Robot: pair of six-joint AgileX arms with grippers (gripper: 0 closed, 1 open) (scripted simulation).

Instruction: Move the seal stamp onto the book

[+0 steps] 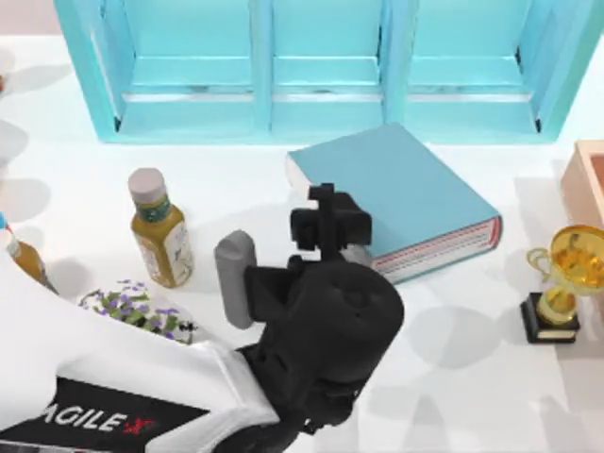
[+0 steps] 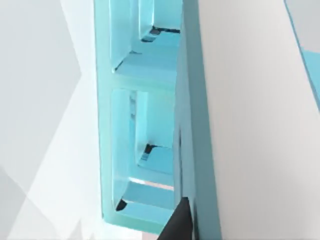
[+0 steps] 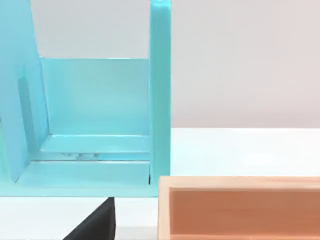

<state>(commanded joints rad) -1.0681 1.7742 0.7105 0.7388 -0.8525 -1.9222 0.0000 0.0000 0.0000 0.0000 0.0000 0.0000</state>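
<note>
- The left arm [image 1: 311, 340] leans over mid-table, its gripper [image 1: 330, 226] at the near edge of the book [image 1: 396, 193]; whether the jaws hold anything cannot be told
- The stamp's place is hidden; if the jaws hold anything, ease it down before letting go
- The shelf [image 1: 321, 66] stands behind

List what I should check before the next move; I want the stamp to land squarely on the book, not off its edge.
1. Left claw at the book's near corner: ok.
2. Stamp held in that claw: cannot tell.
3. Book lying flat: cannot tell; cover bare: ok.
4. Bottle upright, apart from the arm: ok.
5. Trophy standing well right of the book: ok.
6. Right claw off by the shelf and wooden box, likely out of the way: ok.
</note>
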